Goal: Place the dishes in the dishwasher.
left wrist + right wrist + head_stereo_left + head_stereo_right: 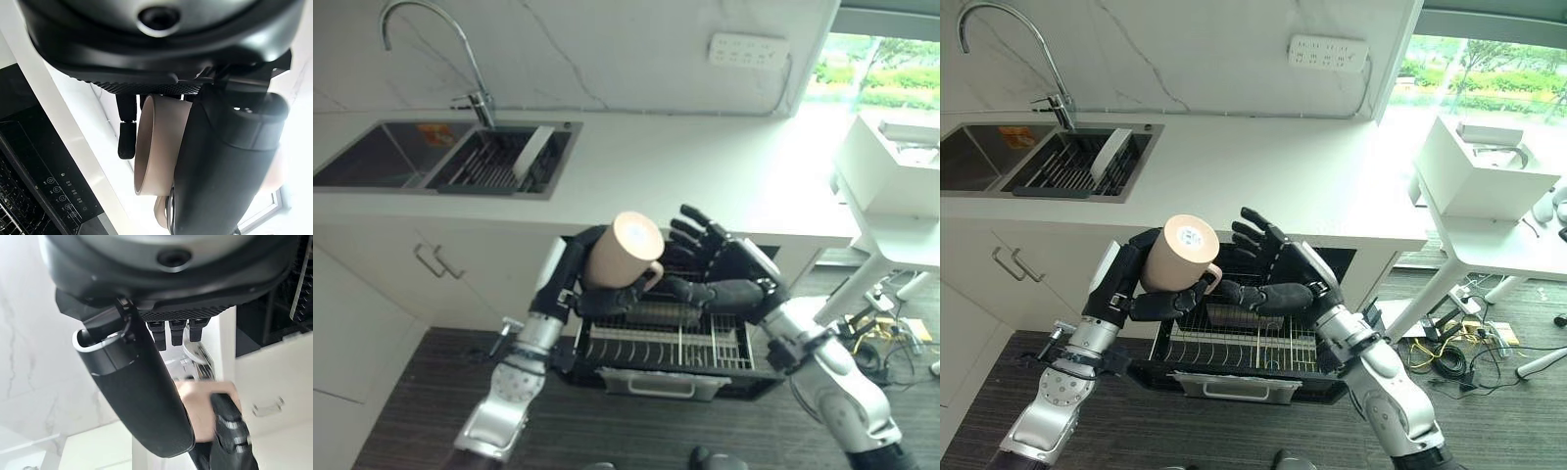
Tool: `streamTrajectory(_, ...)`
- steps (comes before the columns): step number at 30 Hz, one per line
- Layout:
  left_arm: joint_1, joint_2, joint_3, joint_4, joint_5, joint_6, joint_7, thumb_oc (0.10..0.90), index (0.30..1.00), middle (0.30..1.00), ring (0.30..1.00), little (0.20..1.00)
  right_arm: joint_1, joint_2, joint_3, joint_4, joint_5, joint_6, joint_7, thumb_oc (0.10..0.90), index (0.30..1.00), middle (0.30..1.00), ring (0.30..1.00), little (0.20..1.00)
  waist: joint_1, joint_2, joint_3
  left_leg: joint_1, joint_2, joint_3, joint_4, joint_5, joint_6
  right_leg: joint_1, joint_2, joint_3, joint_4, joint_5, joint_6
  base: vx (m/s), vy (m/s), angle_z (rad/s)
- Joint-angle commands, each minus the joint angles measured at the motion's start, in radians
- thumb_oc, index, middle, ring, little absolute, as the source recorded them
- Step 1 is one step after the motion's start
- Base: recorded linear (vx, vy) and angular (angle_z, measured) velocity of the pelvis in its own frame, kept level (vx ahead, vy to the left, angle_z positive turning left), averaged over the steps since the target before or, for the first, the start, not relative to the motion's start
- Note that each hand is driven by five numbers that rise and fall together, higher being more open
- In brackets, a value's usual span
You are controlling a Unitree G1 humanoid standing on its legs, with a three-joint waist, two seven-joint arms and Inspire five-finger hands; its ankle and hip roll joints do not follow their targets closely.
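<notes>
Here the left hand (597,294) has its fingers clamped round a beige mug (622,250), which is tipped on its side above the pulled-out dishwasher rack (666,338), its base turned up toward the head camera and its handle toward the right hand. The right hand (710,264) is just beside the mug with fingers spread apart and straight; its thumb reaches toward the handle, close to or touching it, though it grips nothing that I can see.

As for progress, I judge the task to be midway: the mug is lifted and carried to the dishwasher but not yet set down, so it still has to be lowered into the rack below the fingers and released. Beyond the fingers, up on the desk (705,166), the sink (450,157) holds a drying rack (494,162) with what looks like a white plate (532,152) leaning in it, possibly another dish left to load.

Whether the dishwasher rack already holds dishes is hard to say; the hands cover its middle, and only wire tines show. The mug's mouth faces away from the head camera, and the left wrist view shows only its rim edge-on, so its inside cannot be made out.
</notes>
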Motion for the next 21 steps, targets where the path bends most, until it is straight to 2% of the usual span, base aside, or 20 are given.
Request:
streamTrajectory(1, -0.137, 0.032, -0.007, -0.034, 0.009, -0.116, 0.018, 0.400, 0.300, 0.300, 0.300, 0.300, -0.104, 0.035, -0.035, -0.053, 0.091, -0.073, 0.037, 0.800, 0.900, 0.900, 0.900, 0.900, -0.007, -0.013, -0.055, 0.007, 0.054, 0.010, 0.006, -0.025, -0.025, 0.064, -0.032, 0.033, -0.051, -0.036, 0.096, 0.00, 0.000, 0.00)
streamTrajectory(11, -0.159, 0.025, -0.055, -0.030, 0.031, -0.106, 0.033, 0.400, 0.300, 0.300, 0.300, 0.300, -0.121, 0.070, 0.020, -0.066, 0.093, -0.069, -0.017, 0.800, 0.900, 0.900, 0.900, 0.900, -0.006, -0.018, -0.054, 0.015, 0.047, 0.019, 0.006, -0.037, -0.016, 0.067, -0.034, 0.045, -0.051, -0.037, 0.100, 0.00, 0.000, 0.00)
streamTrajectory(21, -0.180, 0.033, -0.087, -0.043, 0.120, -0.114, 0.091, 0.400, 0.300, 0.300, 0.300, 0.300, -0.130, 0.085, 0.068, -0.071, 0.089, -0.018, -0.101, 0.800, 0.900, 0.900, 0.900, 0.900, -0.017, -0.021, -0.053, 0.021, 0.048, 0.034, 0.006, -0.041, -0.010, 0.066, -0.028, 0.062, -0.051, -0.038, 0.101, 0.00, 0.000, 0.00)
